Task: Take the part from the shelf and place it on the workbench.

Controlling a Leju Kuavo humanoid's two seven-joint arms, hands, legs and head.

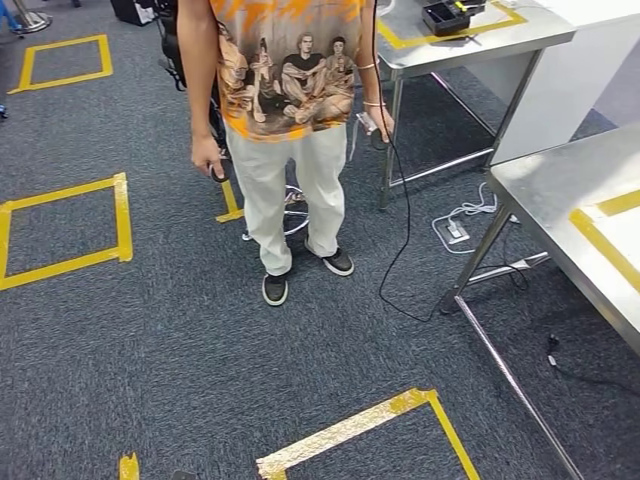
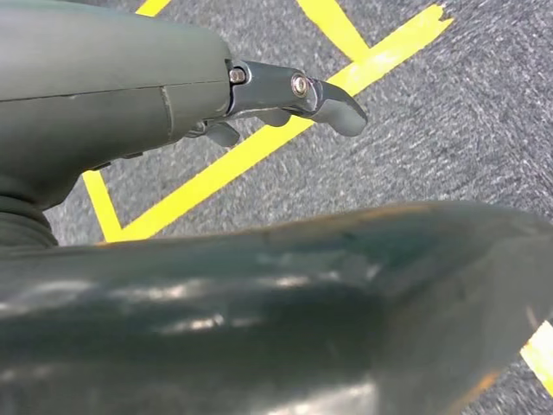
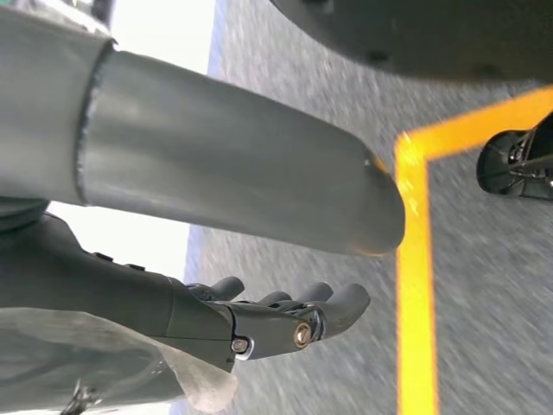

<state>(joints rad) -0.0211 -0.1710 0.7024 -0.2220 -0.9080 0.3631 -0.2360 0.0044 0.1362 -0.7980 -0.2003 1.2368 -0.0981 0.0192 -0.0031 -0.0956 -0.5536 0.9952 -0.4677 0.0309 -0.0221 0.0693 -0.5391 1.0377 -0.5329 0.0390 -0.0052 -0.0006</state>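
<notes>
A steel counter (image 1: 555,190) with yellow tape (image 1: 604,245) marking its top stands at the right of the head view, on grey carpet. Beyond it, a second steel counter (image 1: 483,45) carries a black tray (image 1: 447,17) lying flat, partly inside a yellow tape outline.

No words, labels, brands or numbers can be read anywhere here. The one printed thing is the picture on the orange shirt (image 1: 290,70) of the person standing ahead: seated figures, with no lettering that can be made out. The yellow tape (image 1: 64,230) on the carpet forms plain squares with no writing. Past the left hand (image 2: 294,95) and the right hand (image 3: 287,320) there is yellow tape on carpet, unmarked.
</notes>
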